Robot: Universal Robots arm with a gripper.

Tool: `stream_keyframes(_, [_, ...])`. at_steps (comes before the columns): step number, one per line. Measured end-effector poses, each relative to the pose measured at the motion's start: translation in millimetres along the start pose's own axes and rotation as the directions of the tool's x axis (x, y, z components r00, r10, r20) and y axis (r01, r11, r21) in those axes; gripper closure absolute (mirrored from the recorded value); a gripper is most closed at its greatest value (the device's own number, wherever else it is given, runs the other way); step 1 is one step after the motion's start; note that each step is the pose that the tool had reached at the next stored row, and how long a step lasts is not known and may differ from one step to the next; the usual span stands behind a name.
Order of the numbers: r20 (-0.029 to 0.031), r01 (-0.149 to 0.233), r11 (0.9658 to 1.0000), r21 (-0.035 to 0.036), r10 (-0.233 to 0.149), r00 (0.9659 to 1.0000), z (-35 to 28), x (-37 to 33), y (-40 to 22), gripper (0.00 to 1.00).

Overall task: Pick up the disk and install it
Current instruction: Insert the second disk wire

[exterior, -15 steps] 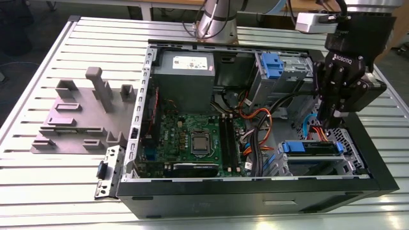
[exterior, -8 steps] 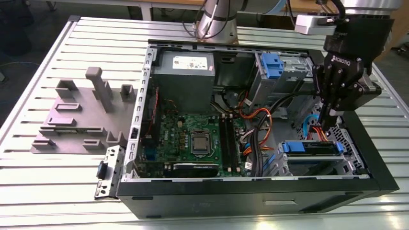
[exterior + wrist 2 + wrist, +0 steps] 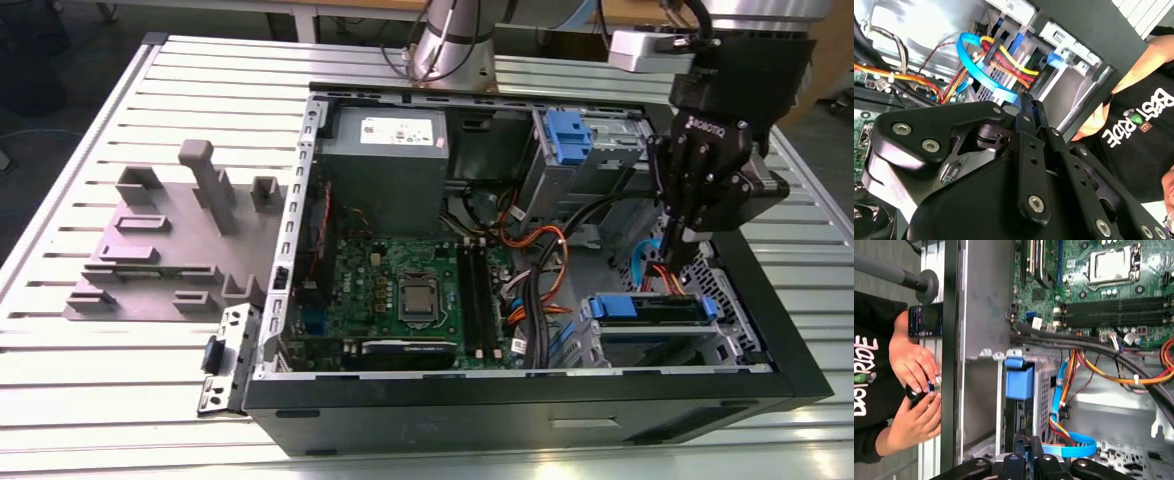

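Inside the case's lower bay, blue-framed disk [image 3: 649,310], jaws [image 3: 685,252] just above

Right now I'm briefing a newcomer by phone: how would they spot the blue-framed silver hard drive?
Find the open black computer case on the slatted table. In its near corner at the exterior view's right, under the black gripper, the disk sits in a metal cage. Unlike the bare blue clip farther back, it has a silver body.

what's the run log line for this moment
gripper: jaws shut, above drive bay | disk: in bay | case: open
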State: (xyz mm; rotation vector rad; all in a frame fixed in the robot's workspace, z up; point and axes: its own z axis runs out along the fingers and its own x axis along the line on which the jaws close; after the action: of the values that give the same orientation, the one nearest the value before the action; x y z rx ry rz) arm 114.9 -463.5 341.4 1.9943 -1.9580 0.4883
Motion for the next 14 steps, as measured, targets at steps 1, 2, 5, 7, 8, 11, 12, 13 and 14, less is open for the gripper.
stream_keyframes(1, [0.0,0.0,1.0,0.0006,0.0,1.0,-0.1,0.0,2.7,0.84])
stream_keyframes(2, [-0.0001,-0.001,1.0,0.0012,0.001,1.0,-0.1,-0.1,4.7,0.84])
stream_keyframes(5, [0.0,-0.001,1.0,0.0017,0.001,1.0,-0.1,0.0,5.2,0.84])
stream_keyframes(7, [0.0006,-0.001,1.0,0.0017,0.001,1.0,-0.1,-0.1,5.2,0.84])
stream_keyframes(8, [0.0036,-0.001,1.0,0.0018,0.001,1.0,-0.1,0.0,5.2,0.84])
stream_keyframes(11, [0.0423,-0.002,1.0,0.0022,0.002,0.9991,0.6,1.5,5.4,0.84])
stream_keyframes(12, [0.0603,-0.003,1.0,0.0024,0.003,0.9982,1.0,2.1,5.4,0.84])
stream_keyframes(13, [0.0795,-0.003,1.0,0.0026,0.003,0.9968,1.4,2.8,5.3,0.84])
stream_keyframes(14, [0.0979,-0.004,1.0,0.0027,0.004,0.9952,1.7,3.6,5.4,0.84])
